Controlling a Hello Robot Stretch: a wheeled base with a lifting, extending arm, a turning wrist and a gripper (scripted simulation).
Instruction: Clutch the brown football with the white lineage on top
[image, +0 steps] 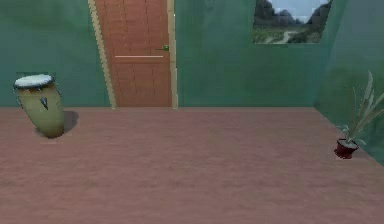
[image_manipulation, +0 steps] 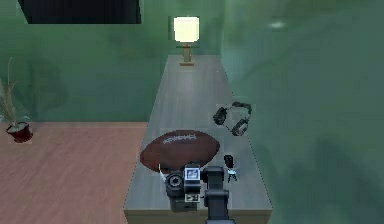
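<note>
Rising from the bottom edge, arm (image_manipulation: 217, 206) over table (image_manipulation: 195, 90), pincer (image_manipulation: 178, 181) at brown football (image_manipulation: 180, 150), whether it holds anything cannot be told

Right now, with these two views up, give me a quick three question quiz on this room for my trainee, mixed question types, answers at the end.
1. Multiple choice: what stands at the far end of the table? A a vase, B a lit lamp, C a kettle.
2. True or false: the headphones lie on the same table as the brown football.
3. Fill in: in the forward view, the drum stands to the ___ of the wooden door.
Key: 1 B. 2 true. 3 left.
</note>
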